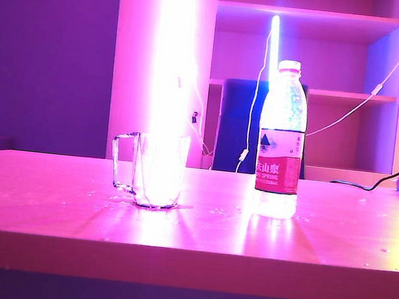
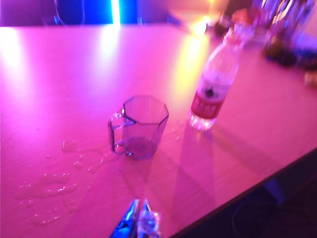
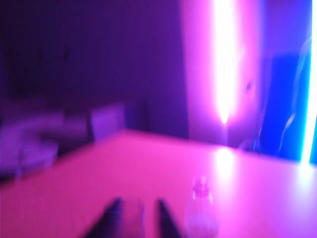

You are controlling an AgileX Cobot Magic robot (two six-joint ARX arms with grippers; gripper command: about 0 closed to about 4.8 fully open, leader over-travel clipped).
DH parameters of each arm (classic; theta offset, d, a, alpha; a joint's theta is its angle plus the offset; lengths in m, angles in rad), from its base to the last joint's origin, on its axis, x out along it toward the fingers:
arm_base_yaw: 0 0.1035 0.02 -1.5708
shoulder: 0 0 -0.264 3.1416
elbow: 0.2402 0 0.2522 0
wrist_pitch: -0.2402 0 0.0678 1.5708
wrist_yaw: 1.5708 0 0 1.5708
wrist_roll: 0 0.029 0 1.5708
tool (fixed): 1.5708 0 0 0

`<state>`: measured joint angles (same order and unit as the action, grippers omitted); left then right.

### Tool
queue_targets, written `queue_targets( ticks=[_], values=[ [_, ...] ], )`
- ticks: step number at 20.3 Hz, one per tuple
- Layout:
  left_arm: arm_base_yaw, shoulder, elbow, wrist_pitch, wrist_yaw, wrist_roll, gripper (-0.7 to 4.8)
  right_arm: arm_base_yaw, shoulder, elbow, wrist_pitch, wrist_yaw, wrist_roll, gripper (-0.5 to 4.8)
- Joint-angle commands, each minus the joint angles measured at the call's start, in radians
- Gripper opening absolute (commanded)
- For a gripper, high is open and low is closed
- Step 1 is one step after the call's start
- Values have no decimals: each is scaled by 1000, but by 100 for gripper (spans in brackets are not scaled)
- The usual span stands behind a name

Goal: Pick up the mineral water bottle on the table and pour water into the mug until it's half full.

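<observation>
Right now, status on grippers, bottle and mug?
Left gripper shut, off the mug. Right gripper open, empty, short of the bottle. Bottle uncapped, upright. Spilled water beside mug.

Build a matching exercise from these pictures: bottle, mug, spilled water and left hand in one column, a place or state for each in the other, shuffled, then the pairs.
Things:
1. bottle
2. mug
3. spilled water
4. left hand

Places or states:
A. puddles and drops on the table beside the handle side of the mug
B. hangs above the table's near edge, holding nothing
C. upright, uncapped, red label, right of the mug in the exterior view
D. upright, clear glass, handle turned away from the bottle

Pairs: 1-C, 2-D, 3-A, 4-B
</observation>
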<state>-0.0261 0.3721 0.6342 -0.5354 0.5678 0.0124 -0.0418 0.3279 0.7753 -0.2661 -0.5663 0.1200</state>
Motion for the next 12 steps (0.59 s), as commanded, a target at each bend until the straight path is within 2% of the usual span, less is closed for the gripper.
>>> queue_targets(
  ticks=[1,2,3,4,5,7,8,9,12],
  values=[
    [-1,127,10,82,7,42,-6,5,193,10,66,-56,-7,258],
    [-1,190,10,110,-6,40,-6,22,276,-43,234,-37,34,271],
    [-1,229,10,126,-5,40,-6,33,312,-75,315,-11,49,271],
    [-2,282,10,135,-2,35,-5,61,405,-146,490,43,60,276],
    [-2,313,10,141,-3,32,-5,83,464,-179,574,69,60,282],
    [-2,369,10,139,-4,32,-5,151,617,-238,739,158,60,376],
    [-2,397,10,142,-6,33,-5,201,747,-258,839,210,59,439],
    [0,407,10,141,-6,33,-5,225,827,-258,899,227,59,454],
    [0,415,10,133,-6,33,-5,289,1139,-250,1225,279,59,456]
  ],
)
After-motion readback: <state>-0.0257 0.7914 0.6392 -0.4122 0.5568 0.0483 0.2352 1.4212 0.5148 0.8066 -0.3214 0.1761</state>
